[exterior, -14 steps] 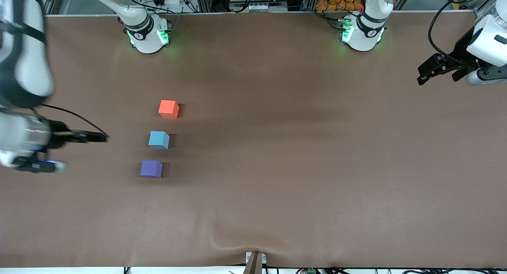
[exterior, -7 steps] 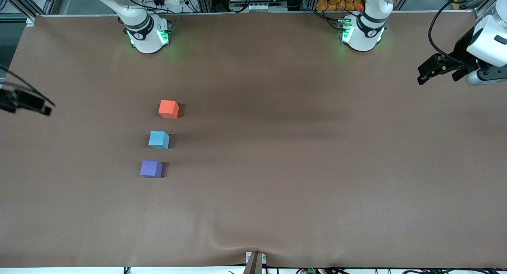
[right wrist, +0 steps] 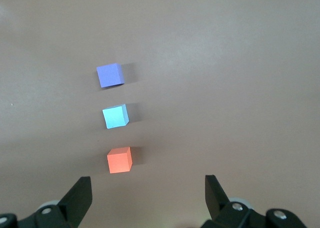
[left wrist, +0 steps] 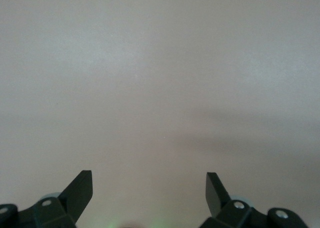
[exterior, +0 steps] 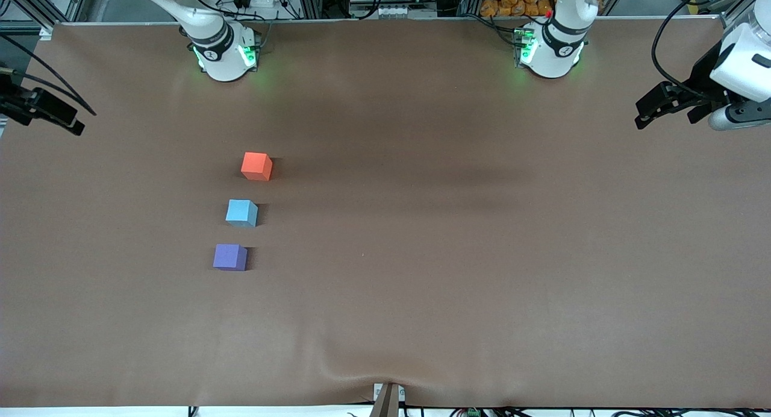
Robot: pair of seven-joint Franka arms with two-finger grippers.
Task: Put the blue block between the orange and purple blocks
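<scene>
Three small cubes stand in a row on the brown table, toward the right arm's end. The orange block (exterior: 256, 166) is farthest from the front camera, the purple block (exterior: 230, 257) is nearest, and the blue block (exterior: 241, 213) sits between them, apart from both. The right wrist view shows the same row: orange block (right wrist: 119, 160), blue block (right wrist: 115, 116), purple block (right wrist: 110, 75). My right gripper (exterior: 71, 120) (right wrist: 148, 193) is open and empty, up over the table's edge at its own end, away from the blocks. My left gripper (exterior: 646, 114) (left wrist: 149, 188) is open and empty and waits over its end.
The two arm bases (exterior: 224, 52) (exterior: 548, 49) stand along the table's edge farthest from the front camera. A small bracket (exterior: 387, 398) sits at the table's nearest edge, where the brown cover (exterior: 421, 254) is slightly wrinkled.
My right gripper has drawn away from beside the blocks to the table's edge at its own end, farther from the front camera. The blocks and the left arm have not moved.
</scene>
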